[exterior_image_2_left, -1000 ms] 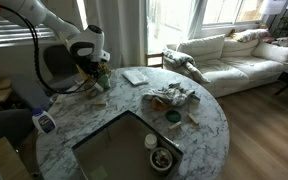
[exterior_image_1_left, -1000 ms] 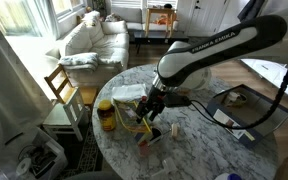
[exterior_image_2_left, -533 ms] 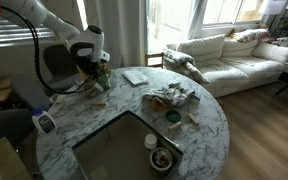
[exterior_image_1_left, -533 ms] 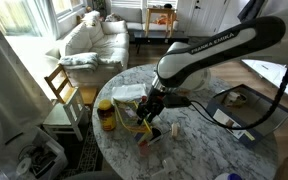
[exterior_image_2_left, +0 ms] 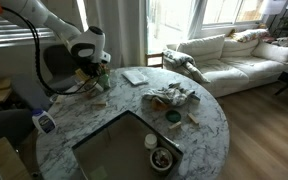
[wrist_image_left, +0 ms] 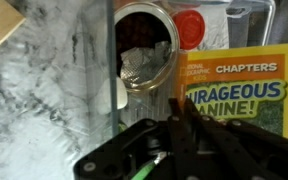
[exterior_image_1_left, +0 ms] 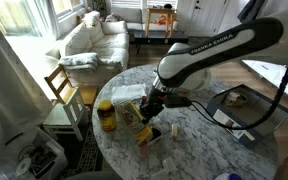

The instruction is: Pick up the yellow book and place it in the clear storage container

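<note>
The grab is only just being made. In the wrist view the gripper [wrist_image_left: 179, 108] has its two fingers drawn almost together right on the left edge of the yellow book [wrist_image_left: 239, 95], and it looks to be pinching that edge, though I can't see the contact itself. The lift, the carry and the drop all look still to do.

The book sits in a clear plastic container just right of an open jar [wrist_image_left: 144, 55] with crumpled foil inside, and a red lid [wrist_image_left: 189, 28] lies beyond its far left corner. In an exterior view the gripper [exterior_image_1_left: 151, 107] is down over the book [exterior_image_1_left: 134, 118], which shows as a yellow patch next to the jar [exterior_image_1_left: 106, 115]. It leans there rather than lying flat.

The clear storage container [exterior_image_2_left: 119, 150] is at the near side of the table in an exterior view, well apart from the gripper [exterior_image_2_left: 94, 72] at the far left, so a fair carry remains.

The book is oblong, so it has a clear long axis. Its cover faces the wrist camera, the title reads upright, and the edge at the fingers is the left one.
</note>
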